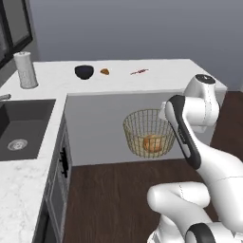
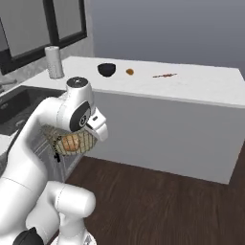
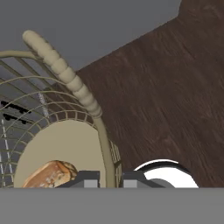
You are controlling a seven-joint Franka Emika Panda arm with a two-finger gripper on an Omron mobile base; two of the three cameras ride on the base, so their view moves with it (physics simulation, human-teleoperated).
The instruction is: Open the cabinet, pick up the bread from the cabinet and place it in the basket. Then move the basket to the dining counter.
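Hand view shows the fingers (image 3: 107,179) pinching the rim of the light, stiff wire basket (image 3: 52,109), bread (image 3: 48,174) loose inside.

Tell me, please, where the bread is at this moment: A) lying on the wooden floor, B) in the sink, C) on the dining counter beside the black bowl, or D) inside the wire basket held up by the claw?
D: the bread lies on the base inside the basket, which hangs above the floor with the claw shut on its rim.
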